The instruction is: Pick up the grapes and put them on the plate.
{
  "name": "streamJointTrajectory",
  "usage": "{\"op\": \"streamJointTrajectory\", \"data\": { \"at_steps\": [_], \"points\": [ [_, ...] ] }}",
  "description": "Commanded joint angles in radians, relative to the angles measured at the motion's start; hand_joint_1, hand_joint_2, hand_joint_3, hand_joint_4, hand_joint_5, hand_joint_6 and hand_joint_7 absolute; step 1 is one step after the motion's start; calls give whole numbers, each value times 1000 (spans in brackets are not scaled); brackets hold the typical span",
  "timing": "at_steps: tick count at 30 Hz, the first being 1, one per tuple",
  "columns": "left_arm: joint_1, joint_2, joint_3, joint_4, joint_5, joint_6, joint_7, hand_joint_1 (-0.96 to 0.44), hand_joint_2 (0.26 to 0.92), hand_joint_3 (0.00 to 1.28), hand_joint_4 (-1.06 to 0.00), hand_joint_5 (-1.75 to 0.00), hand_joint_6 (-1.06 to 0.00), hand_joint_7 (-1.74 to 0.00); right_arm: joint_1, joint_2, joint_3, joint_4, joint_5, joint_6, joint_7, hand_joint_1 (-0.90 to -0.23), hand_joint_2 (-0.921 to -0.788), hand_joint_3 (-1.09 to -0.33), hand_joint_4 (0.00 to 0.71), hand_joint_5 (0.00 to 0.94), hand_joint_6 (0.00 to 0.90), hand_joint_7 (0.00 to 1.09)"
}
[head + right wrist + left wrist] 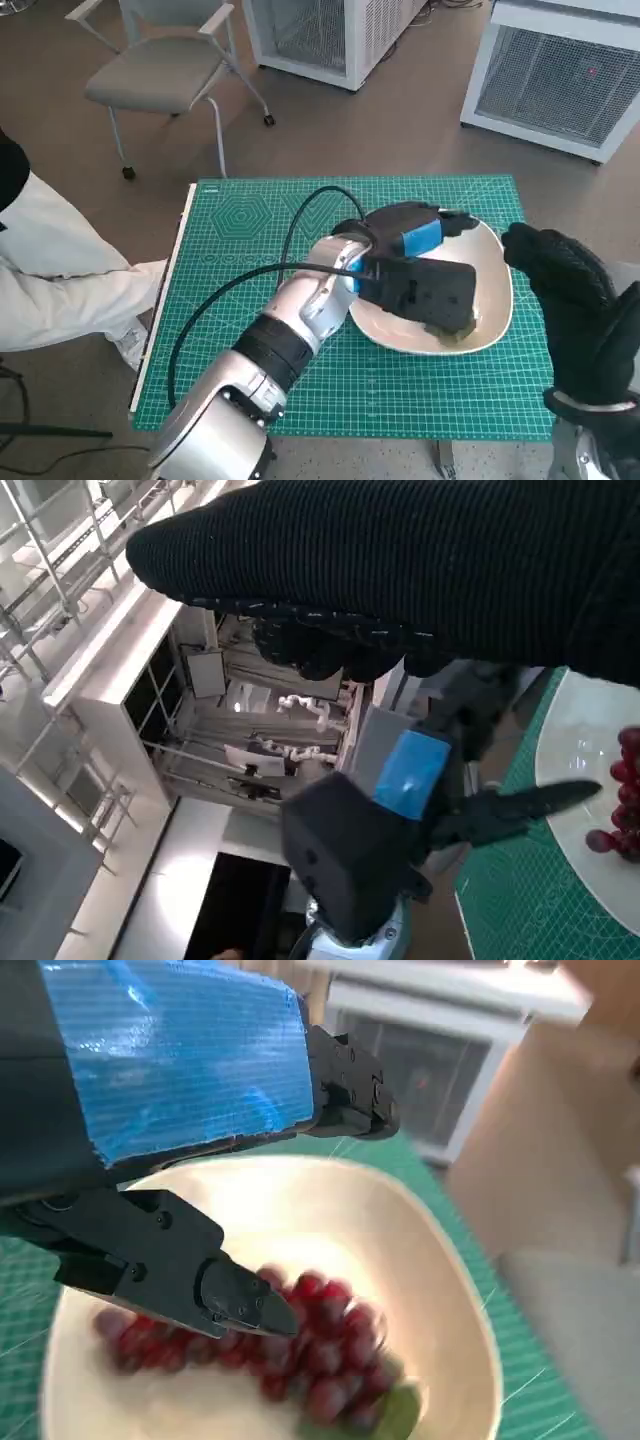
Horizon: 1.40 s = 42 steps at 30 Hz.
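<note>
Red grapes are lying in the plate already; left hand is hovering, fingers apart, holding nothing — lift straight up so nothing snags.

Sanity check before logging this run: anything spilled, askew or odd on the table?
Nothing stands out. The grapes lie inside the plate, none visible on the green mat. The left hand hovers over the plate, its fingers apart just above the bunch. The right hand is off to the side.
</note>
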Motion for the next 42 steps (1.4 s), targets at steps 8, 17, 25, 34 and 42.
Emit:
{"op": "streamJointTrajectory", "data": {
  "at_steps": [8,17,25,34,42],
  "points": [
    [219,114,164,-50,-168,-209,98,-425,920,44,-85,-3,-195,-33,12,14,10,21,-1,3,-1,-467,-921,-639,421,601,178,945],
    [372,89,436,-127,-554,-280,-81,-473,920,28,-117,-11,-211,-29,-5,12,9,24,0,16,-3,-460,-921,-638,421,602,178,945],
    [412,94,488,-178,-649,-262,-170,-477,921,15,-128,-8,-226,-24,-10,14,11,26,0,18,-1,-458,-921,-639,422,600,179,943],
    [616,164,597,-431,-872,-194,-408,-439,920,11,-178,-20,-252,-19,-40,6,16,49,14,31,18,-459,-921,-637,424,598,181,940],
    [726,161,606,-585,-898,-149,-407,-424,921,24,-220,-25,-255,-13,-52,3,19,58,16,32,31,-459,-921,-637,425,596,182,938]
  ]
}}
